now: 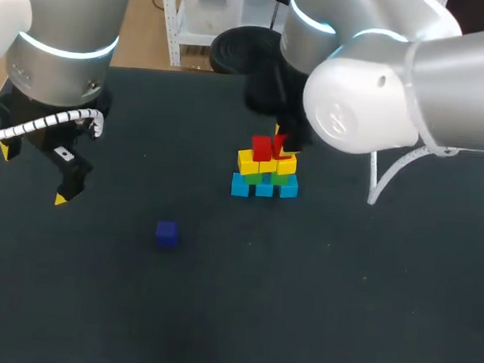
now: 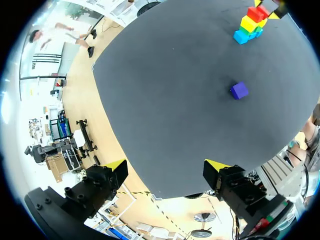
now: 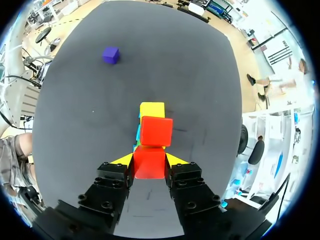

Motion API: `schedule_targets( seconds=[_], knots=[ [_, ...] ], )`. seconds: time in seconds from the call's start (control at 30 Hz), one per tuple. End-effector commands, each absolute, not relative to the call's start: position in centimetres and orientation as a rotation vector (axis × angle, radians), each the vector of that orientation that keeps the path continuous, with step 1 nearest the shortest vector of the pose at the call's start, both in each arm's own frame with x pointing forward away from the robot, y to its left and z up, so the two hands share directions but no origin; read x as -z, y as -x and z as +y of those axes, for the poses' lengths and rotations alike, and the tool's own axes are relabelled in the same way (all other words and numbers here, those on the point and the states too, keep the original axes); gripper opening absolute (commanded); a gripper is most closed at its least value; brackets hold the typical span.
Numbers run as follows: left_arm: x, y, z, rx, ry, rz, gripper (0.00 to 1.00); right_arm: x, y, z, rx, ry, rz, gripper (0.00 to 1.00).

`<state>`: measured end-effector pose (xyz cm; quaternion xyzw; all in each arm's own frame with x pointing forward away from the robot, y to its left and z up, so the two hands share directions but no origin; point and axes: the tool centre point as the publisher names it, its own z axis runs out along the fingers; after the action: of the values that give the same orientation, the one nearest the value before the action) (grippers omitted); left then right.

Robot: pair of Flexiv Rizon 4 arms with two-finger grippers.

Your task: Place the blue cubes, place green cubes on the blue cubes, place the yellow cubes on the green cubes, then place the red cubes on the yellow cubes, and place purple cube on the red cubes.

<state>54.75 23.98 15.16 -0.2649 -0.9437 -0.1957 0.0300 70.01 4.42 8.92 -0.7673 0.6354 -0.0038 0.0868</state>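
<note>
Red cube (image 3: 149, 164) is being gripped by the right gripper (image 3: 149, 160), sitting just right of the other red cube (image 1: 261, 147) atop the mid-frame stack (image 1: 264, 183); left gripper (image 2: 166, 166) is hanging open.

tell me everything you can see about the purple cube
The purple cube is a small, plain block of one even colour, matt-looking, with crisp edges. It sits flat on the dark table, alone, well apart from the cube stack. Nothing touches it but the table.
</note>
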Motion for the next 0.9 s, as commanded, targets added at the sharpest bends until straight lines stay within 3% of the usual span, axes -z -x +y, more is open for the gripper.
schedule_targets(
  seconds=[0.03,0.53,0.9],
  knots=[
    [-15.15,-54.82,24.03,0.602,0.82,-2.908,1.0,-8.77,-70.48,4.6,-0.002,2.293,1.895,0.0],
    [-15.15,-54.82,24.03,0.602,0.82,-2.908,1.0,-8.96,-70.35,4.77,0.001,2.297,1.896,0.0],
    [-15.15,-54.82,24.03,0.602,0.82,-2.908,1.0,-9.09,-70.14,4.76,0.007,2.295,1.905,0.11]
  ],
)
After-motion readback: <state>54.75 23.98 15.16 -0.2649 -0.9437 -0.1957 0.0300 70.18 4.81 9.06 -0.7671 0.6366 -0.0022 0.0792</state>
